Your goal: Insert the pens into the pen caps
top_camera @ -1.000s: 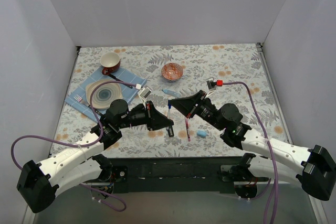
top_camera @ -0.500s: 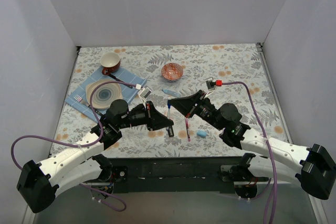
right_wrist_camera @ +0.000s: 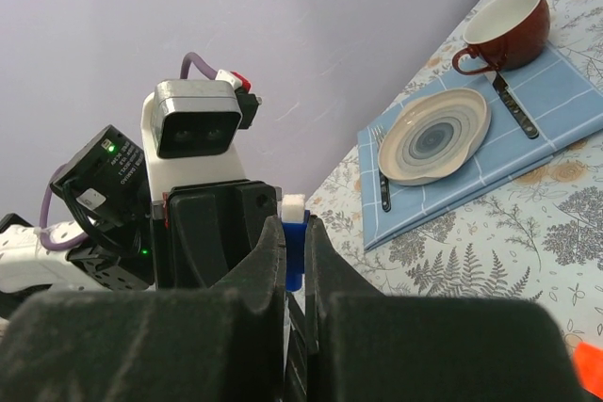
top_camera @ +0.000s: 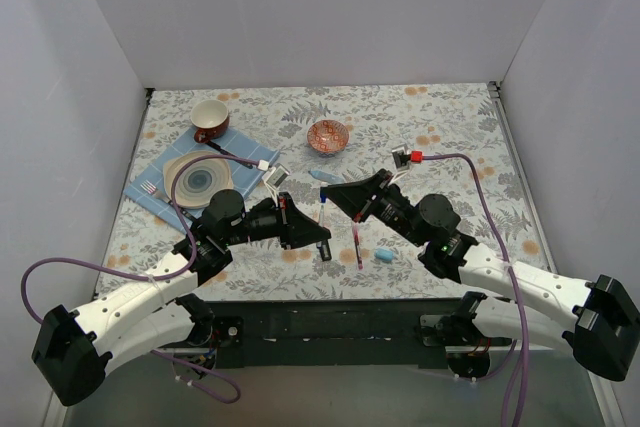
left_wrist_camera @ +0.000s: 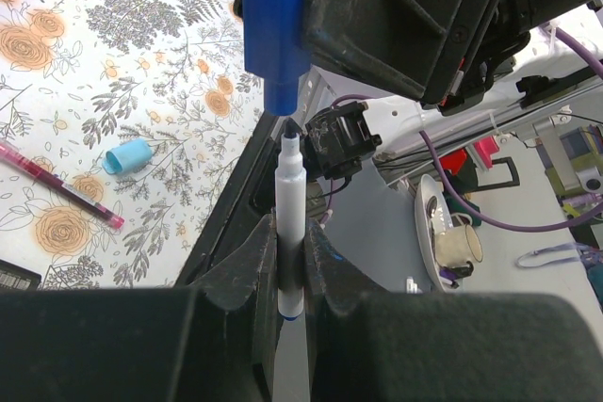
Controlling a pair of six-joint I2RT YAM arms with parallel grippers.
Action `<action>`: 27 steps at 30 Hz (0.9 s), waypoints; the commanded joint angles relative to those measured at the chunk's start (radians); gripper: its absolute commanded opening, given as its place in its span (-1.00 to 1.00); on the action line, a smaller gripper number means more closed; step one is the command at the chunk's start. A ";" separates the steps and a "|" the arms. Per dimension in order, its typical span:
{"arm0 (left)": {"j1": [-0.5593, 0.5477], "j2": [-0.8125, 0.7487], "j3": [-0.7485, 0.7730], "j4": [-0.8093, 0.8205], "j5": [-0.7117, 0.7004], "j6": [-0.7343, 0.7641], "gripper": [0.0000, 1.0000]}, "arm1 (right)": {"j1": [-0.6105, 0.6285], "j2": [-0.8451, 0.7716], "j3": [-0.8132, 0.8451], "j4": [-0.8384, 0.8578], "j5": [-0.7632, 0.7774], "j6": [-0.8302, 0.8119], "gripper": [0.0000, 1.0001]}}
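Pinching the pen, left jaws hold it just below right jaws' clamped cap.

The thin white pen stands upright, clamped between the left fingers, dark tip up. Directly above it, the dark blue cap is clamped in the right fingers, opening down, with the pen tip just at its mouth. On the desk lie the magenta-red pen, the light blue cap just beside it, the stubby black marker and, farther back, the light blue pen.
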 commanded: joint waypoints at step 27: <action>0.002 -0.001 -0.016 0.056 -0.010 -0.001 -1.00 | 0.003 -0.101 -0.041 0.032 -0.023 0.040 -0.97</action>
